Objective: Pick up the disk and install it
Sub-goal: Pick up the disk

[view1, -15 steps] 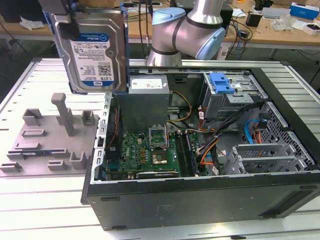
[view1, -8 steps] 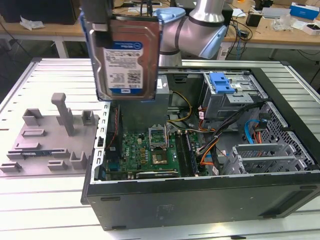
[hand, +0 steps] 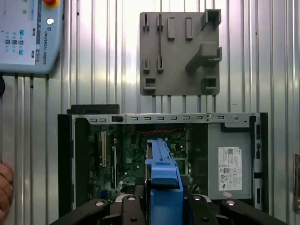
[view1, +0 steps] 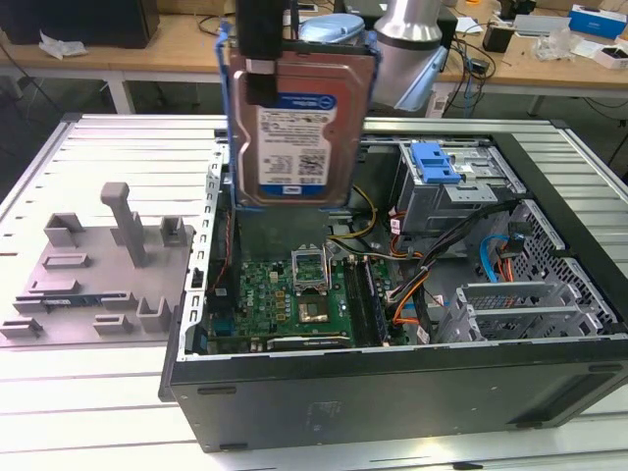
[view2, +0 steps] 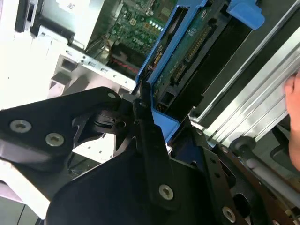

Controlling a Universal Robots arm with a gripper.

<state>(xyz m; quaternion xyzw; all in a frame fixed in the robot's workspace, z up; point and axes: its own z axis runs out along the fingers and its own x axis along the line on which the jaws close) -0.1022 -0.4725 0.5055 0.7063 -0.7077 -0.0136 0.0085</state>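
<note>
Where the disk [view1: 299,123] hangs: upright in the air over the open computer case [view1: 392,392], label toward the exterior view, above the motherboard [view1: 285,294].
Claw [hand: 164,200]: clamped on the disk's blue-railed edge, a black finger on either side.
Gray fixture plate [view1: 88,285]: flat on the table [view1: 98,412], beside the case on the exterior view's left.

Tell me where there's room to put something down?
Bare table lies on the near and far sides of the grey plate. Inside the case is crowded: board, cables, and the disk hanging above.
</note>
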